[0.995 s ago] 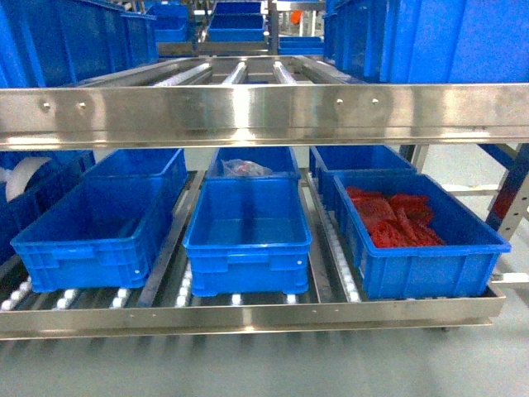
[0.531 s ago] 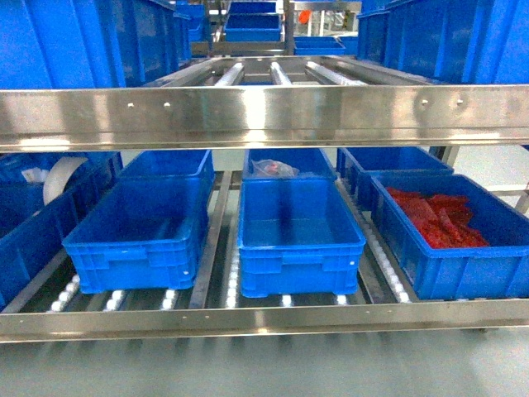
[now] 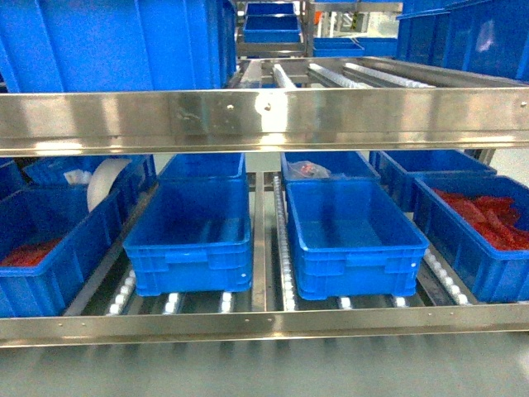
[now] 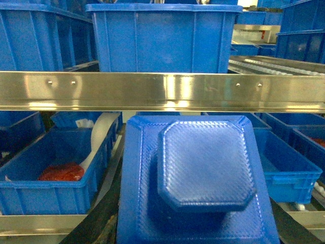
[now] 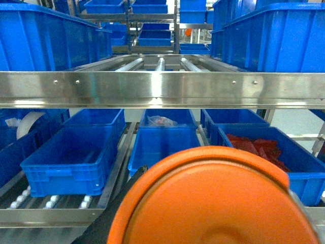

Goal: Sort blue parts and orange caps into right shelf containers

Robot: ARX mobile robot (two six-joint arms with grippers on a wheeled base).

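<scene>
Lower shelf (image 3: 264,322), front row, left to right: crate holding loose parts (image 3: 50,256), empty crate (image 3: 192,240), empty crate (image 3: 351,244), crate with parts (image 3: 483,248). Behind the third crate, a crate containing what may be a bagged item (image 3: 310,169). Roller tracks (image 3: 283,248) run between crates. Upper level carries a crate at left (image 3: 116,41).

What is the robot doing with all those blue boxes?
The robot is moving left along a shiny metal shelf full of blue crates. Its left wrist camera is filled by a blue part, and its right wrist camera by an orange cap, so each arm seems to be carrying one. The grippers themselves are partly hidden. Nothing has been dropped in yet: the two middle front crates look empty, while the crate on the far right holds red pieces.
</scene>
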